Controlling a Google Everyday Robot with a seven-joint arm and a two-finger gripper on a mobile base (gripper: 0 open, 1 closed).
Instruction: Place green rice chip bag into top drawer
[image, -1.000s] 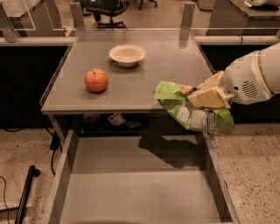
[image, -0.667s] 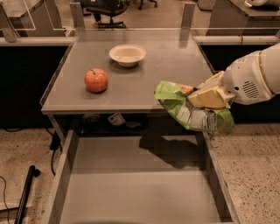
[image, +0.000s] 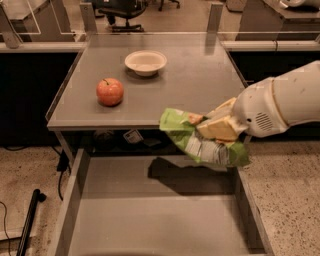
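My gripper (image: 216, 126) is shut on the green rice chip bag (image: 200, 141), a crumpled light-green foil bag. It holds the bag in the air over the right rear part of the open top drawer (image: 125, 215), just in front of the table's front edge. The drawer is a wide grey metal tray pulled out below the tabletop, and the bag's shadow falls on its bottom. My white arm reaches in from the right.
A grey table (image: 200, 85) stands behind the drawer. On it lie an orange-red apple (image: 109, 91) at the left and a white bowl (image: 145, 62) at the back. A black pole (image: 27, 220) lies on the floor at the left.
The gripper with the bag has moved down and toward the drawer, off the table's edge and lower over the drawer's rear right part.
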